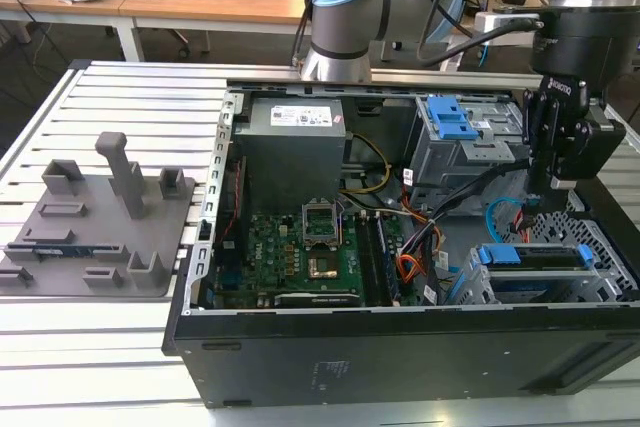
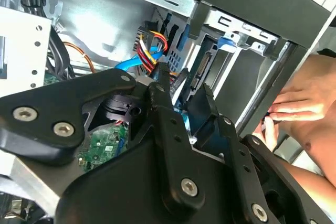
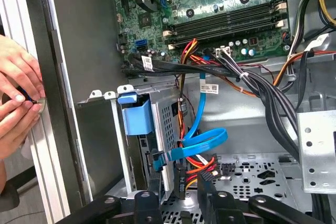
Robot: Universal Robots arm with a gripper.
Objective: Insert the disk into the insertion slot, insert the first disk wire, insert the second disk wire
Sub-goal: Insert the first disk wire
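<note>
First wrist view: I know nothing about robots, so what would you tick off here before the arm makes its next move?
1. Disk seated in the insertion slot: ok, its blue carrier sits in the low cage.
2. Blue data cable joined to the disk: its plug reaches the disk's end; fully seated, cannot tell.
3. Black power plug with coloured wires pushed in: cannot tell.
4. Person's hands away from the work: not ok, they are right beside the case wall.
5. Gripper placed over the cables by the slot: ok.
</note>
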